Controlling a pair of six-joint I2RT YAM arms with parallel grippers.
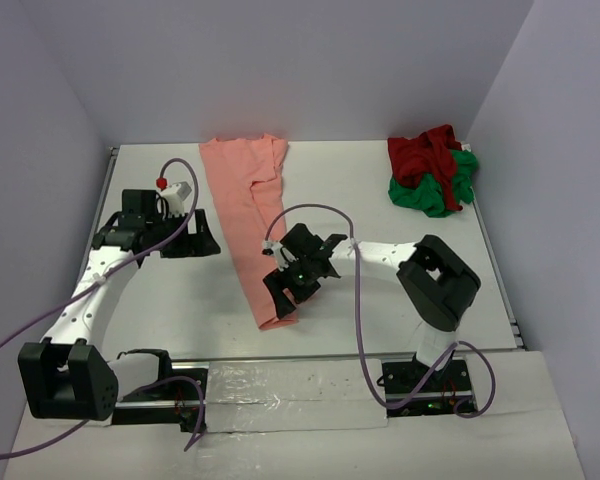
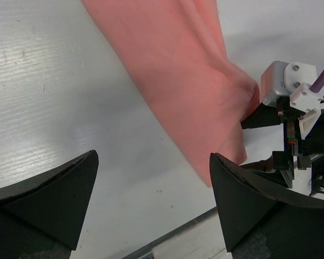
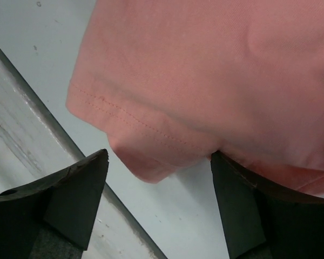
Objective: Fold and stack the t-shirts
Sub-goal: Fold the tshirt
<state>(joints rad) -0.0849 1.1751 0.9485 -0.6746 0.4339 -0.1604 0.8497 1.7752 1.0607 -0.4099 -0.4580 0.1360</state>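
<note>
Right wrist view: right gripper [image 3: 159, 154], jaws apart, over salmon-pink t-shirt [image 3: 216, 81] hem; top external view: left gripper [image 2: 153, 154] likewise spread, beside it.

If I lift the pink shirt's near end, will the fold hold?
Probably not: the salmon-pink shirt lies as a long, limp, creased strip, so it should droop. Its stacked layers look loose and may slide apart. Dragging likely bunches it.

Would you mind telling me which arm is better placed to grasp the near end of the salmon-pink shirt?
Right. The right gripper hovers with open jaws directly over the near hem of the salmon-pink shirt; the left gripper sits beside its left edge, farther up.
</note>
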